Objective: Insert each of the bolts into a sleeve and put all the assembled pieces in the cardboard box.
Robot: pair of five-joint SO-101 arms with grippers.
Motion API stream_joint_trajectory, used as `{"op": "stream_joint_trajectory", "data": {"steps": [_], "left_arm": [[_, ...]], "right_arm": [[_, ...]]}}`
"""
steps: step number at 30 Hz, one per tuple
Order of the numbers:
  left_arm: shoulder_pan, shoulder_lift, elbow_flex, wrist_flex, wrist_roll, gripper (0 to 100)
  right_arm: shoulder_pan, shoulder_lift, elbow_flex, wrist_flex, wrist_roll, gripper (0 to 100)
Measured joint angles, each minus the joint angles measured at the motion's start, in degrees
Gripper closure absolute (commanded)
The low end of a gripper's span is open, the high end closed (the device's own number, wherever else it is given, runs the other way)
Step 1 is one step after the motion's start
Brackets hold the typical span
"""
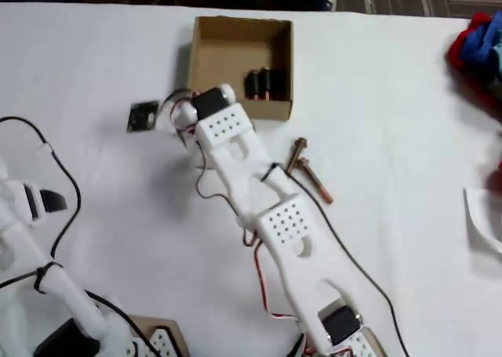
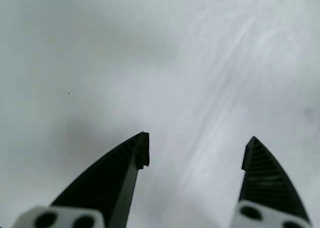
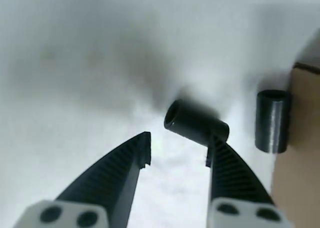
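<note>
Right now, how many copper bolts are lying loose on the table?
2. The first bolt lies near the cardboard box, one end under the right arm; the second bolt lies beside it, angled away. The arm may hide more.

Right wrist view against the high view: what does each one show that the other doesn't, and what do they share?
Right wrist view: two black cylindrical sleeves lying on the white table, one just ahead of the open right gripper, the other beside the brown cardboard box. High view: two copper-coloured bolts loose on the table beside the right arm, and dark assembled pieces inside the box. Shared: the cardboard box and the table.
</note>
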Motion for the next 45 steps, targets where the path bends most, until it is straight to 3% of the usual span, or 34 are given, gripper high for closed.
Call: {"op": "stream_joint_trajectory", "data": {"steps": [9,17,23,31,37,45], "left_arm": [[0.0,0.0,0.0,0.0,0.0,69],[0.0,0.0,0.0,0.0,0.0,69],[0.0,0.0,0.0,0.0,0.0,69],[0.0,0.0,0.0,0.0,0.0,69],[0.0,0.0,0.0,0.0,0.0,69],[0.0,0.0,0.0,0.0,0.0,69]], "right_arm": [[0.0,0.3,-2.4,-4.9,-20.2,82.9],[0.0,2.0,-2.4,-12.5,-31.5,82.9],[0.0,4.7,-4.4,-11.8,-33.1,82.9],[0.7,5.3,-4.7,-2.4,-33.2,83.0],[1.8,5.4,-5.0,-1.5,-33.2,89.6],[2.8,5.4,-5.0,-1.4,-33.2,81.3]]}}
